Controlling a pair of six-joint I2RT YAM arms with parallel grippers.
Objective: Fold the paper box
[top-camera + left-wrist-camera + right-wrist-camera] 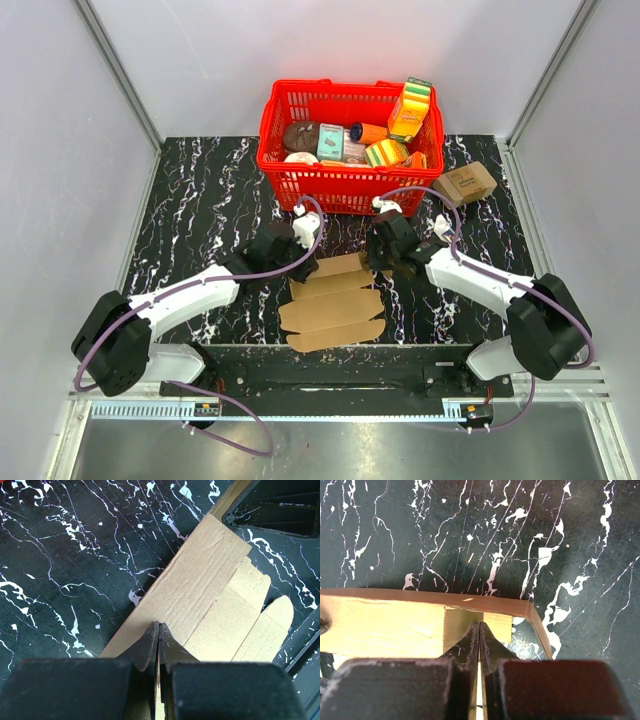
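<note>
Left gripper (pixel 158 630) was clenched, tips meeting right over the box (pixel 333 300) near its far left corner. Couldn't tell if any cardboard was actually pinched between them. Right gripper (pixel 479 627), same story: jaws pressed together, tips at a flap by the far right corner, where the box's far edge seemed raised off the table (pixel 200 220). Box lay mostly flat and unfolded on the black marbled top, between my two arms and just ahead of the bases, flaps and tabs spread out. Red basket (pixel 330 188) sat just beyond it, loaded with groceries, not touching it. Small brown carton (pixel 465 183) with dark print sat at the basket's right, well apart from the box.
</note>
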